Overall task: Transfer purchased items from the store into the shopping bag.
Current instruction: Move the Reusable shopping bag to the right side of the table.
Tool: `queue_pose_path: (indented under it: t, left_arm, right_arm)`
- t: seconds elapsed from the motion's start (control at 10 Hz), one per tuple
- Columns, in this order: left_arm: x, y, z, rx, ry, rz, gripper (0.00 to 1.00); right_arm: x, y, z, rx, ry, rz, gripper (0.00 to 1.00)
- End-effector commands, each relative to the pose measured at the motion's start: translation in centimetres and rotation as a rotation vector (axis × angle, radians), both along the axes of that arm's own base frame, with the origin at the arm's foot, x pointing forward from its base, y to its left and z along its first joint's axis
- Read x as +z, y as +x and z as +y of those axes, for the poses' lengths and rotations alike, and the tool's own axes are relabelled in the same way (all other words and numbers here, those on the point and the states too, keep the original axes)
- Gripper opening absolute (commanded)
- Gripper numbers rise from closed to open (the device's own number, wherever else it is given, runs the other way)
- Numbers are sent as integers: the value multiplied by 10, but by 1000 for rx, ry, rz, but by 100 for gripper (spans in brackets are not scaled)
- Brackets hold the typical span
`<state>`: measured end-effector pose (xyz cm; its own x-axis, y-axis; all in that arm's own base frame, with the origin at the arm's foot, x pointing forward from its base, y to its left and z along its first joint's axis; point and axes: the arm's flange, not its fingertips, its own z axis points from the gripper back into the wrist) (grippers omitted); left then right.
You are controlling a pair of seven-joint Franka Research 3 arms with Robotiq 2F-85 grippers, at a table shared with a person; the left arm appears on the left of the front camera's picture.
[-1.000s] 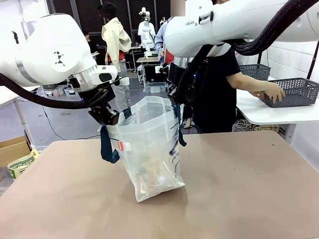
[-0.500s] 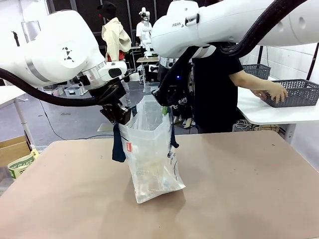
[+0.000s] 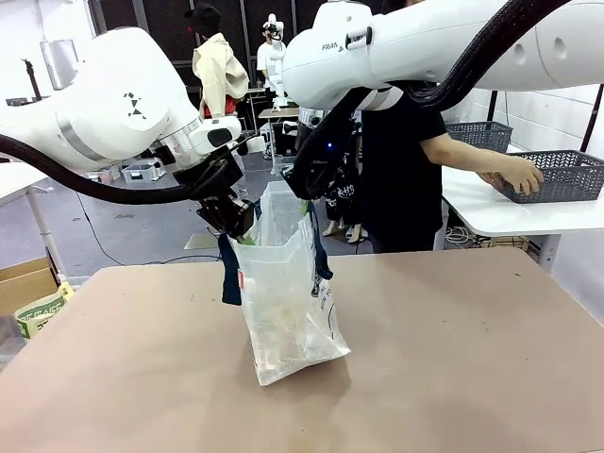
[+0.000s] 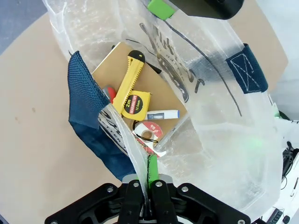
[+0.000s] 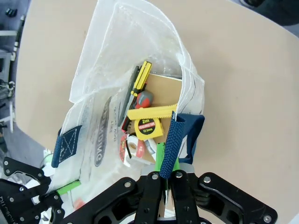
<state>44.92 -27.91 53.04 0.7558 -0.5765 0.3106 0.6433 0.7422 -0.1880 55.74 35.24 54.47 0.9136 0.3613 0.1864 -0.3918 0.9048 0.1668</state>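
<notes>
The shopping bag (image 3: 288, 293) stands upright in the middle of the brown table, held at its rim from both sides. My left gripper (image 3: 229, 219) is shut on the bag's left rim by a navy handle (image 4: 88, 116); in the left wrist view its pads (image 4: 148, 184) pinch the plastic. My right gripper (image 3: 311, 193) is shut on the right rim and navy strap (image 5: 174, 140). Inside lie purchased items: a yellow tape measure (image 4: 131, 91), a flat tan pack (image 4: 161, 95), a tape roll (image 4: 147, 133). A grey basket (image 3: 557, 175) sits on a white side table at far right.
A person in black stands behind the bag with a hand (image 3: 514, 175) on the grey basket. A second basket (image 3: 481, 134) sits behind it. The brown table (image 3: 453, 359) is bare around the bag. A cardboard box (image 3: 28, 283) stands on the floor at left.
Both grippers have drawn toward each other, so the bag's mouth is narrower and the bag stands about as tall as before. The person's hand stays on the basket.
</notes>
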Motion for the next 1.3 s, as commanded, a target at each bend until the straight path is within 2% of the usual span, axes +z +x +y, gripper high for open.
queue_pose_path:
  t: [0.0, 0.2, 0.5, 0.8, 0.9, 1.0, 1.1, 1.2]
  left_arm:
    - [0, 1, 1, 2, -1, 1, 0]
    - [5, 10, 2, -75, -25, -62, 0]
    - [12, 22, 7, -142, -54, -127, 0]
    - [6, 34, 5, -174, -103, -100, 0]
    - [5, 36, 6, -175, -148, -75, 0]
    - [8, 34, 8, -139, -180, -19, 0]
    - [0, 31, 4, -151, -75, -88, 0]
    - [0, 31, 4, -151, -75, -88, 0]
  right_arm:
    - [0, 0, 0, -6, 1, 1, 0]
    - [3, -7, 7, -84, 77, 66, 0]
    - [8, -15, 18, -211, 89, 71, 0]
    - [7, -11, 19, -276, 89, 72, 0]
    - [7, -8, 18, -285, 88, 67, 0]
    - [6, -6, 15, -237, 74, 61, 0]
    - [5, -10, 15, -252, 81, 90, 0]
    - [5, -10, 15, -252, 81, 90, 0]
